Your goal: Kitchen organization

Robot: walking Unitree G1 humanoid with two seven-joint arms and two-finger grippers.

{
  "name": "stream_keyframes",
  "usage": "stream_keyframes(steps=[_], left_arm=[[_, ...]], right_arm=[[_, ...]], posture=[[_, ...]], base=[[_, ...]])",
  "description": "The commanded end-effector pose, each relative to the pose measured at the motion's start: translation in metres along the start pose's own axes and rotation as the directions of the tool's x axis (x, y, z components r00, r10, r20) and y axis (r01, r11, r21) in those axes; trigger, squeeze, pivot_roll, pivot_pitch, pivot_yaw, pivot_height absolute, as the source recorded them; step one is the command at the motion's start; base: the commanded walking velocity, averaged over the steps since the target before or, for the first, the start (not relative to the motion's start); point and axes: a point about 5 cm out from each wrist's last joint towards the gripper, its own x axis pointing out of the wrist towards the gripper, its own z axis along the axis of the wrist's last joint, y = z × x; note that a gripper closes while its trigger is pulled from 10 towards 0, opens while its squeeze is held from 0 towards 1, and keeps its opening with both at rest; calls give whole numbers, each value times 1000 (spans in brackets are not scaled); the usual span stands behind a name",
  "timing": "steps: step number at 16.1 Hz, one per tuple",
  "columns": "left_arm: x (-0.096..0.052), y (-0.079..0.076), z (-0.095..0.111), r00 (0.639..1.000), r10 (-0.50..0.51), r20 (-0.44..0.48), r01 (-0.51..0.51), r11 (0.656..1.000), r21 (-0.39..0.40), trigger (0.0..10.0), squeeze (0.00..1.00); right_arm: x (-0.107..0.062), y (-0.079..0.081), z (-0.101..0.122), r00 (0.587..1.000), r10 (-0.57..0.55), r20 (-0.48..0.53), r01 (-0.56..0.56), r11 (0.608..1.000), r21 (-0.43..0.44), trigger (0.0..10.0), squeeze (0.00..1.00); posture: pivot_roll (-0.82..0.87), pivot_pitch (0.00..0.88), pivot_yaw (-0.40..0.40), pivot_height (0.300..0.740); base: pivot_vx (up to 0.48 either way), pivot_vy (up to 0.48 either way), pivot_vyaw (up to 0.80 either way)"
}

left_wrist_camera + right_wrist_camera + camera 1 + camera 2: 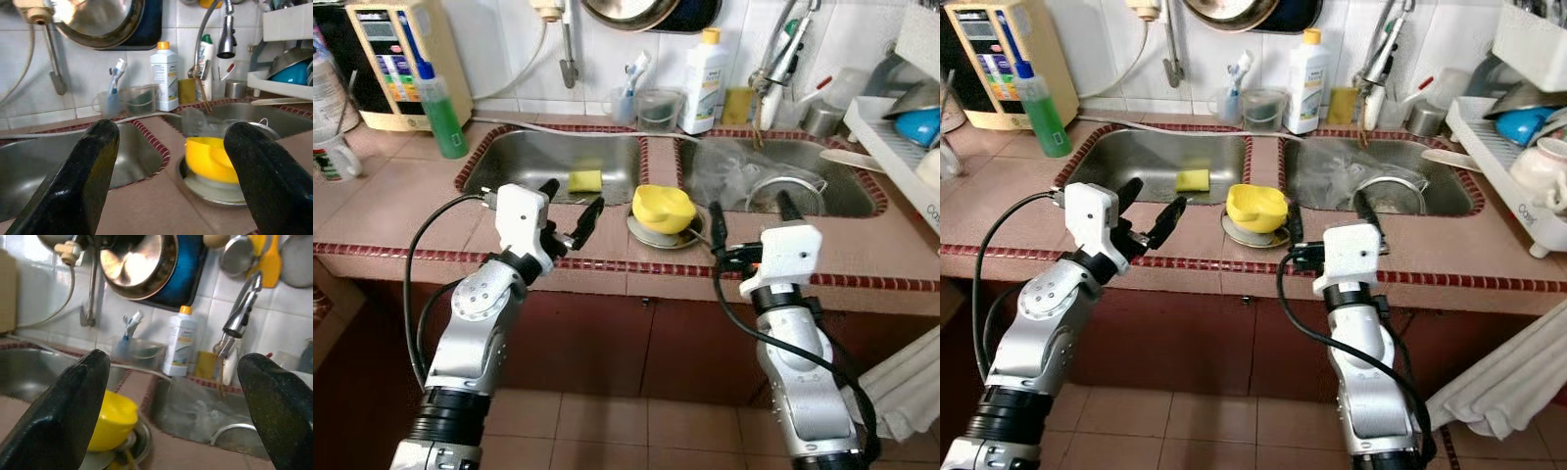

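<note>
Double sink, both grippers spread, holding nothing.
Yellow bowl (663,208) on plate (658,235) between left gripper (570,207) and right gripper (751,216); sponge (585,181) in left basin (524,157), 11 o'clock of bowl.

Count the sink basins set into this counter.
2: the left basin holding a yellow sponge, and the right basin under the faucet.
</note>
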Motion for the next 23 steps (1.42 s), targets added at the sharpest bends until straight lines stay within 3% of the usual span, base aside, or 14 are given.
stream_keyframes(steps=[1,4,9,13,18,20,22,23], left_arm=[[-1,0,3,1000,-17,1,17,1000,13,10000,0],[-4,-2,-2,998,-50,-29,50,999,-2,10000,0],[-7,-4,-11,991,-98,-92,102,994,41,10000,0],[-4,-11,-13,987,-113,-112,115,993,15,10000,0],[-4,-10,-12,987,-118,-106,120,993,8,10000,0],[-7,-7,-12,988,-116,-106,118,993,15,10000,0],[-13,-1,-12,988,-109,-109,112,993,23,10000,0],[-14,1,-12,988,-107,-108,110,994,19,10000,0]], right_arm=[[-2,-1,-4,1000,8,-29,-8,1000,10,10000,0],[-8,-6,-9,996,55,-63,-56,998,-8,10000,0],[-24,-20,-26,971,147,-186,-162,985,-63,10000,0],[-25,-20,-23,970,164,-178,-176,983,-57,10000,0],[-29,-22,-23,969,173,-174,-185,981,-55,10000,0],[-44,-21,-20,977,154,-146,-156,988,-1,10000,0],[-63,-22,-20,978,144,-154,-144,990,7,10000,0],[-65,-24,-18,979,138,-152,-139,990,6,10000,0]], posture=[[-131,0,1,740],[-133,0,-4,740],[-138,0,-5,740],[-145,0,2,740],[-148,0,4,740],[-141,0,-3,740],[-145,0,-1,740],[-146,0,0,740]], base=[[0,0,0],[0,0,0],[0,0,0],[0,0,0],[103,0,0],[0,0,0],[122,0,0],[274,0,0]])
